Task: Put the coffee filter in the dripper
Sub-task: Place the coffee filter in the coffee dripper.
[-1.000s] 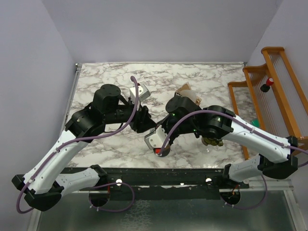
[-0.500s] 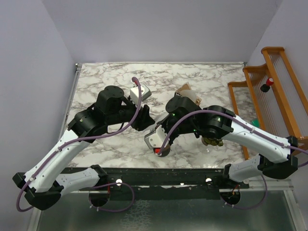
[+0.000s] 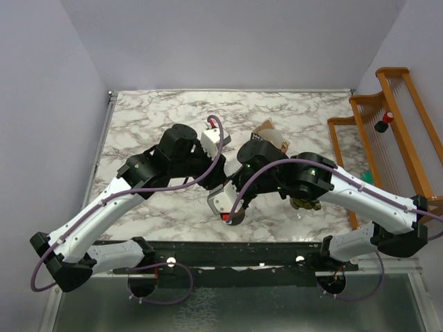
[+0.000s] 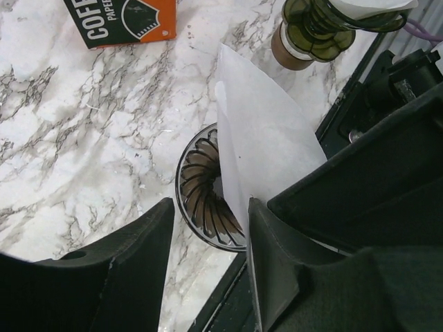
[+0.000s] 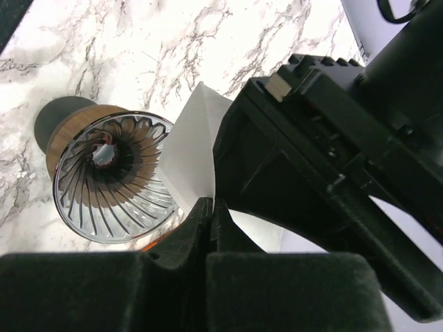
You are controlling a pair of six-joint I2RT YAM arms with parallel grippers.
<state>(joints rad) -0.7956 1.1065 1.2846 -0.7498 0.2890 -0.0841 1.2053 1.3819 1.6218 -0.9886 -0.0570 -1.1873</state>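
The coffee filter (image 5: 190, 149), a thin white paper cone, is pinched at its edge in my shut right gripper (image 5: 211, 204). It hangs just above and beside the dripper (image 5: 114, 176), a ribbed glass cone on a wooden base. In the left wrist view the filter (image 4: 266, 138) stands over the dripper (image 4: 204, 187). My left gripper (image 4: 211, 204) is open. The filter's edge lies just inside its gap, against the right finger (image 4: 270, 256). In the top view my left gripper (image 3: 220, 173) is close to the right one, and the dripper (image 3: 234, 218) is near the table's front edge.
The brown-and-orange "COFFEE" carton (image 4: 121, 21) stands upright behind the dripper and shows in the top view (image 3: 271, 135). A green glass vessel on a brown base (image 4: 315, 28) stands to the right. A wooden rack (image 3: 387, 124) stands at the table's right side.
My left arm has moved down a little, keeping its open gripper close to the filter. The right arm and the filter have stayed in place.
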